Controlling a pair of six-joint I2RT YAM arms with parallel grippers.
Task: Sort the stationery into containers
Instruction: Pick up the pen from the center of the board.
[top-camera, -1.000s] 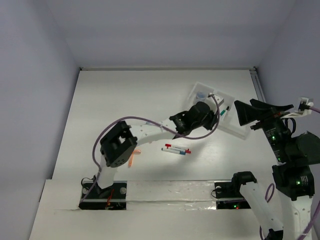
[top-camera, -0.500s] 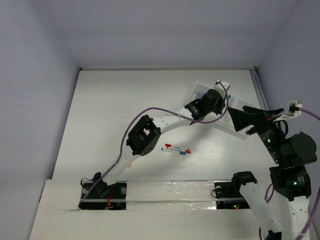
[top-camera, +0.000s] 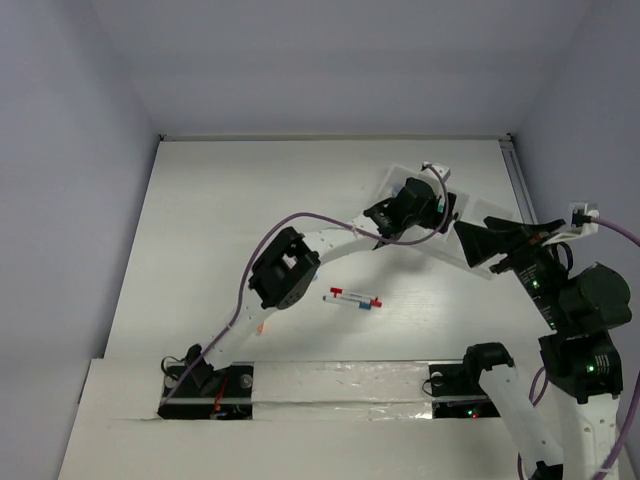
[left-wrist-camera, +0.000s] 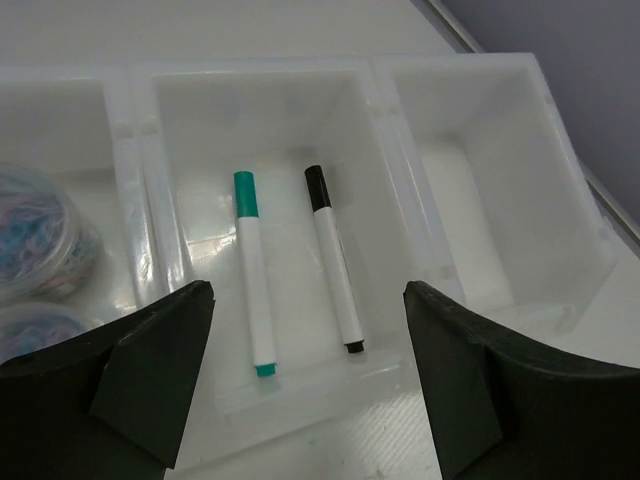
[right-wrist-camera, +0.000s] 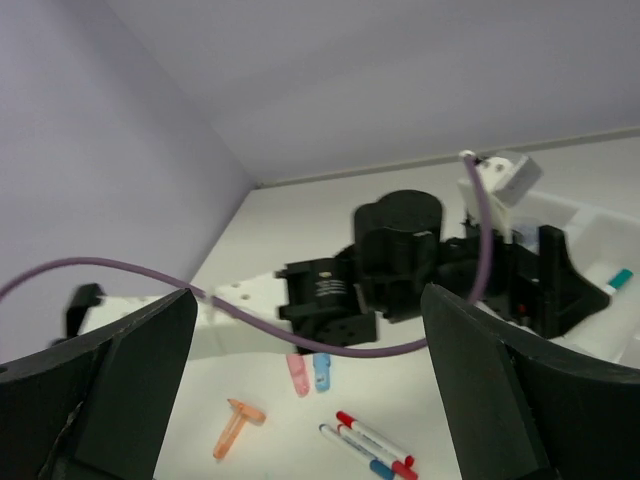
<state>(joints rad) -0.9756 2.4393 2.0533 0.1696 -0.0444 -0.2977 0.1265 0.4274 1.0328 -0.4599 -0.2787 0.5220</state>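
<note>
The translucent white tray has three compartments. A teal-capped pen and a black-capped pen lie side by side in the middle one. Two bluish discs sit in the left one, and the right one holds nothing. My left gripper hovers over the middle compartment, open, with nothing between its fingers. My right gripper is open, raised to the right of the tray. Red- and blue-capped pens lie together on the table, also in the right wrist view.
A pink piece and a blue piece lie side by side under the left arm. An orange piece lies nearer the table's front. The left arm stretches diagonally across the table. Walls close in the left, back and right.
The left arm swung a little farther out over the tray and its jaws went from shut to open. The right gripper shifted a little to the left.
</note>
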